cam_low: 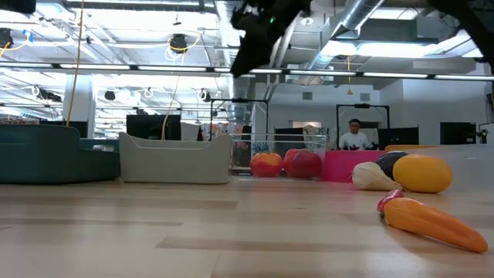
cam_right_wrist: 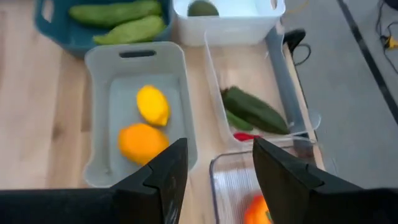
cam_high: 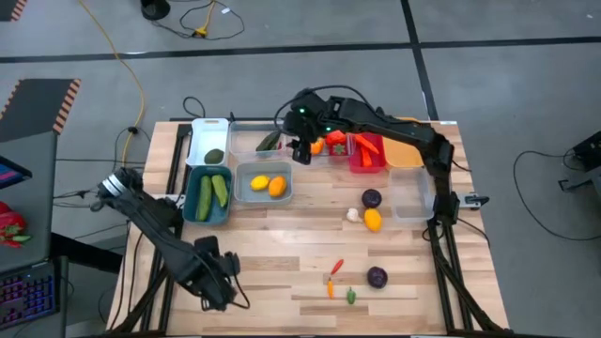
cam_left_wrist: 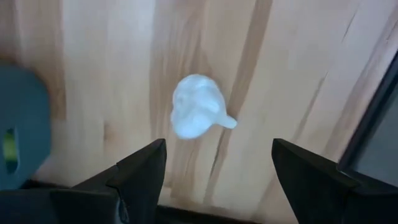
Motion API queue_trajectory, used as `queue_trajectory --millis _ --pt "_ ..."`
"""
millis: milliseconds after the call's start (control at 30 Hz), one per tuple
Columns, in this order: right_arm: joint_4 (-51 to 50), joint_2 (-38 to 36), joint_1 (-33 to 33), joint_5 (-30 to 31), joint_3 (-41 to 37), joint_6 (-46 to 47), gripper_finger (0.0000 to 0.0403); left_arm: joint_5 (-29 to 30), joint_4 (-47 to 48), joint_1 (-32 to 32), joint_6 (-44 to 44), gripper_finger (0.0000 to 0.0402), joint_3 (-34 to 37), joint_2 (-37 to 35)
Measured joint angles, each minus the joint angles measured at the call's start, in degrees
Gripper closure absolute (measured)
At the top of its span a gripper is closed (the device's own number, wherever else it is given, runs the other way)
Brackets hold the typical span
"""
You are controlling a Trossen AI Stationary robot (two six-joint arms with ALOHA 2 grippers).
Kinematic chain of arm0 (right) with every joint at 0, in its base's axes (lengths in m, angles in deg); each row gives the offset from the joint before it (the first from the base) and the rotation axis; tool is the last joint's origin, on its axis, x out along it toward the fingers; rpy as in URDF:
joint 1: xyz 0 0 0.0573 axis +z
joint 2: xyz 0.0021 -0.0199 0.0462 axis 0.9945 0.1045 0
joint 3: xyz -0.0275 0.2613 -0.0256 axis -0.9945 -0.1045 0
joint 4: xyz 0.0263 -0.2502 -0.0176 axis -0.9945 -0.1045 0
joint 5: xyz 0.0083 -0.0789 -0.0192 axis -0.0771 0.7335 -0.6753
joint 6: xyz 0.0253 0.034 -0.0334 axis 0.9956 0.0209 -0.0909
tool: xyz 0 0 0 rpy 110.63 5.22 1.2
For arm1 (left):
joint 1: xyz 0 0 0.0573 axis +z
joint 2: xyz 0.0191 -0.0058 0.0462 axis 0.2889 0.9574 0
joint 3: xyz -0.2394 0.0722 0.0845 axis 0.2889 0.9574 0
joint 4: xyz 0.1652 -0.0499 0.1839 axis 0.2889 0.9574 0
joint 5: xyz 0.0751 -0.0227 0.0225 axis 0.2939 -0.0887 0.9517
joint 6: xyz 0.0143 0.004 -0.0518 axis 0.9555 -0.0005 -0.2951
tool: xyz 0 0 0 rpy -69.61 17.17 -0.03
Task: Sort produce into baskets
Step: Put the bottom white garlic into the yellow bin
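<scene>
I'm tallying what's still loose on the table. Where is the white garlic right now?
In the high view the white garlic lies on bare table right of centre, touching the yellow lemon, just below a purple ball.

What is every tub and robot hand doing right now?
Teal tub: holds two cucumbers.
Grey tub: holds a lemon and an orange fruit.
White tub: holds one green piece.
Red tub: holds orange pieces.
Left gripper: open, empty, above garlic.
Right gripper: open, empty, above the tubs.

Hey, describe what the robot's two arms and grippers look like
Both arms are dark, jointed and tubular. The right arm shows small green lights near its wrist. The left gripper and right gripper each have two black, wedge-shaped fingers. A black cable loops beside the left arm.
</scene>
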Motion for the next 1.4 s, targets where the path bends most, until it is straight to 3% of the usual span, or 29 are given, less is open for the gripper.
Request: queue_trajectory --millis 400,800,1400 --pt "-7.66 -12.19 3.36 4.28 -0.02 0.07 0.0196 3.57 -1.71 -1.93 2.8 0.0123 0.0 7.78" --pt "-15.77 -21.83 9.93 4.35 -0.02 0.11 0.0196 7.91 -2.66 -2.13 -0.56 0.0123 0.28 9.04" --pt "-20.4 -24.15 16.52 4.39 -0.04 1.16 0.0196 5.1 -2.58 -2.24 2.48 0.0123 0.33 16.48"
